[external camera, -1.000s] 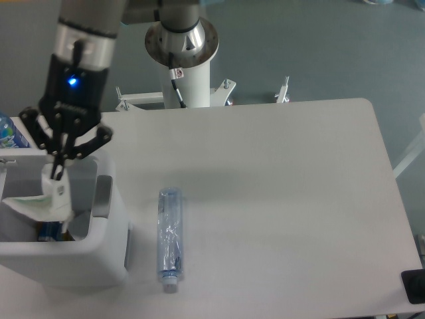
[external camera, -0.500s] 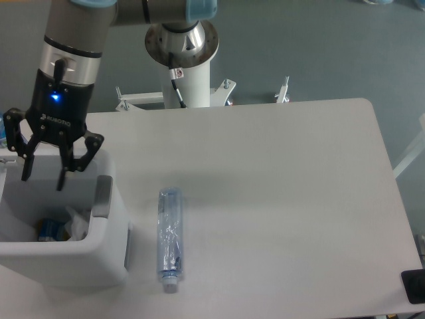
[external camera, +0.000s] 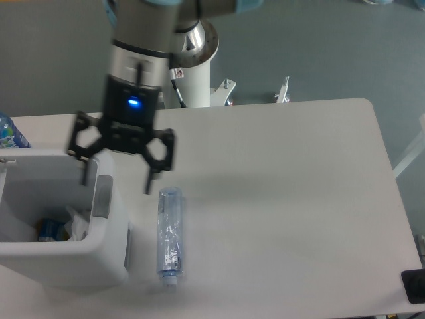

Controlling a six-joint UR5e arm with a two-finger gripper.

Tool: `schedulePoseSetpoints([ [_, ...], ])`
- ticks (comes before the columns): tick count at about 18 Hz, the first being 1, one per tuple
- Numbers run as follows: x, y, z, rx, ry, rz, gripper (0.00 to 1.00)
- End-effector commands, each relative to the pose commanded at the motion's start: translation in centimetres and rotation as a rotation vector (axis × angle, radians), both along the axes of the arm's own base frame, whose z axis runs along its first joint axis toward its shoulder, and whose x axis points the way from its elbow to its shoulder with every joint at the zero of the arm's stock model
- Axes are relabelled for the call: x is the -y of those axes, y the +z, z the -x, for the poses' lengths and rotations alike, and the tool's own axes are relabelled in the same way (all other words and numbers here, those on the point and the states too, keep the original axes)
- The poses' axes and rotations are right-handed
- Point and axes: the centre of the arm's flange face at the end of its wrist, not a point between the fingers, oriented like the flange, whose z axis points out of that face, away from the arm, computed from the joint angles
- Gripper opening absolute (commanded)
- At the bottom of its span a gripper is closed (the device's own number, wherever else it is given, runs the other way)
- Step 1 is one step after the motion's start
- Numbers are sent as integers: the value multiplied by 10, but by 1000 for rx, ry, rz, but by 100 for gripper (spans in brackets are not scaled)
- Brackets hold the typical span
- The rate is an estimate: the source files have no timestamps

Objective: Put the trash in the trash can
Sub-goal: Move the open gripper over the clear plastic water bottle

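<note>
A slim clear plastic bottle (external camera: 169, 237) with a pale cap lies on the white table, cap toward the front edge. The white trash can (external camera: 113, 256) stands at the front left, with a grey tab (external camera: 101, 197) on its right rim. Inside it a crumpled white wrapper (external camera: 76, 224) rests among other scraps. My gripper (external camera: 117, 181) hangs open over the can's right rim, just up and left of the bottle's base. Nothing is between its fingers.
A blue bottle (external camera: 9, 134) with a blue-green label shows at the left edge behind the can. The arm's white base post (external camera: 192, 73) stands at the table's back edge. A dark object (external camera: 414, 286) sits at the front right corner.
The gripper let the white wrapper drop into the can and opened. It then swung right, from above the can's middle to above its right rim near the bottle.
</note>
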Motion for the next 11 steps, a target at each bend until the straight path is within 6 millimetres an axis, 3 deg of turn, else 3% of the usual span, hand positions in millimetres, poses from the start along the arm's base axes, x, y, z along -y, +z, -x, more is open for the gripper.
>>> schedulePoseSetpoints([
  [11,-38,-175,79,-33,-130,252,100],
])
